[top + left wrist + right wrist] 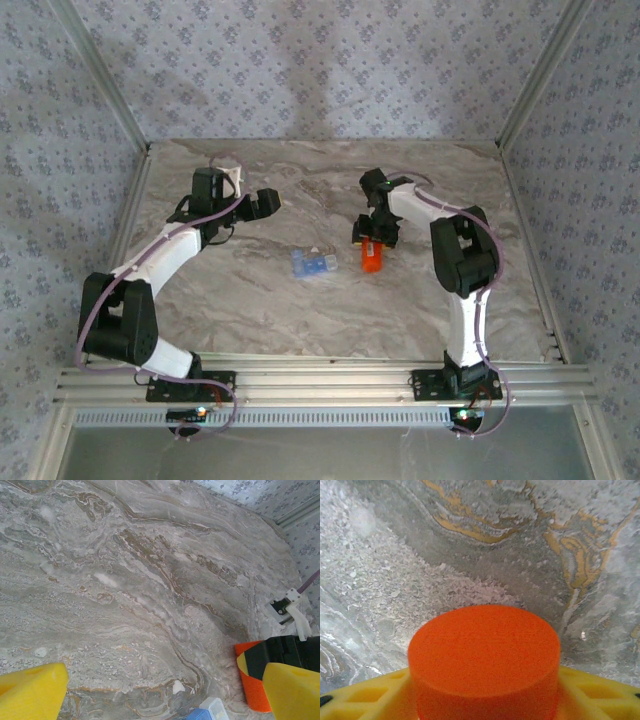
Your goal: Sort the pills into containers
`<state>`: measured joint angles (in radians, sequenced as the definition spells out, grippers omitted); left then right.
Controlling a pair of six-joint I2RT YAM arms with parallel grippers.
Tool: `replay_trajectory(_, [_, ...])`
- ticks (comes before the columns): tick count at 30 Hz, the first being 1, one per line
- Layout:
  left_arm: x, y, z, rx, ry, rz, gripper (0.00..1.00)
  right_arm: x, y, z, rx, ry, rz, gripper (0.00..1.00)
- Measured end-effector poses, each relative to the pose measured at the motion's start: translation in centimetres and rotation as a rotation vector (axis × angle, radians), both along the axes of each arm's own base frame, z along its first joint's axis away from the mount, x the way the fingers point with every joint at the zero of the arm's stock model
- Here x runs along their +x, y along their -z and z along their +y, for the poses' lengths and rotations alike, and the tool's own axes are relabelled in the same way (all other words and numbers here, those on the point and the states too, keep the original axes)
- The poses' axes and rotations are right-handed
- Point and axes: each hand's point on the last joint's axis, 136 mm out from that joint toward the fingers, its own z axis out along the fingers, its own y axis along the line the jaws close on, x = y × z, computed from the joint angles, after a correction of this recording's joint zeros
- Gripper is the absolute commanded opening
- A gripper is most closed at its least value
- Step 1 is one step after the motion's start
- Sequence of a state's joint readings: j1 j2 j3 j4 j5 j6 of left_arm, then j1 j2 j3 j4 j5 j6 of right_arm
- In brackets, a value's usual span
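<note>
Counter (450,170), mid-sort | right fingers (600,692) straddle the orange bottle (485,650), grip cannot be told | blue container (310,263) near its left | left fingers (30,692) wide apart | best: centre the bottle, squeeze squarely, lift it upright.

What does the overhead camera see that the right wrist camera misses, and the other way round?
Overhead: the left hand and the pale blue container lying mid-table. Right wrist: a close look at the yellow fingers on either side of the orange bottle. Both: that bottle and the marbled table.
</note>
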<state>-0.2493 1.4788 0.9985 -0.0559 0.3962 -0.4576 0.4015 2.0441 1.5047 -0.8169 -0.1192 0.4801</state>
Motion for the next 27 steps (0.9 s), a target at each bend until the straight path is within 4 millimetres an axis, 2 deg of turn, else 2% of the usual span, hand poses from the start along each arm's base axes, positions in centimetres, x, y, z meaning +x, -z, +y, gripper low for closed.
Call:
replay_trajectory(3, [0.0,0.0,0.0,0.0,0.001,0.0,1.0,-0.1,0.0,0.3,0.015,-0.018,0.008,0.41])
replay_trajectory(6, [-0.1,0.0,-0.2,-0.006,0.011,0.001,0.99,-0.2,-0.1,0.6,0.03,-0.029,0.012,0.33])
replay_trajectory(10, [-0.7,-0.3,-1.3,-0.03,0.067,0.0,0.99,0.1,-0.5,1.0,0.051,-0.032,0.008,0.32])
replay_trajectory(14, [-1.6,-1.6,-4.3,-0.067,0.191,-0.024,1.0,1.3,-2.7,1.9,0.104,-0.034,-0.059,0.31])
replay_trajectory(16, [-2.1,-2.8,-6.0,-0.095,0.262,-0.055,1.0,2.5,-5.1,2.5,0.151,-0.03,-0.135,0.32])
replay_trajectory(18, [-2.8,-4.4,-8.0,-0.136,0.346,-0.092,0.99,4.0,-8.8,3.4,0.221,-0.024,-0.253,0.32])
replay_trajectory(21, [-3.4,-6.4,-10.4,-0.187,0.445,-0.131,1.0,6.1,-15.6,4.9,0.348,-0.032,-0.458,0.33])
replay_trajectory(24, [-3.6,-7.8,-12.0,-0.222,0.516,-0.157,0.99,7.6,-22.2,6.3,0.48,-0.062,-0.64,0.32])
replay_trajectory(27, [-3.7,-8.9,-13.1,-0.247,0.564,-0.173,0.99,8.4,-26.4,7.5,0.573,-0.098,-0.75,0.32])
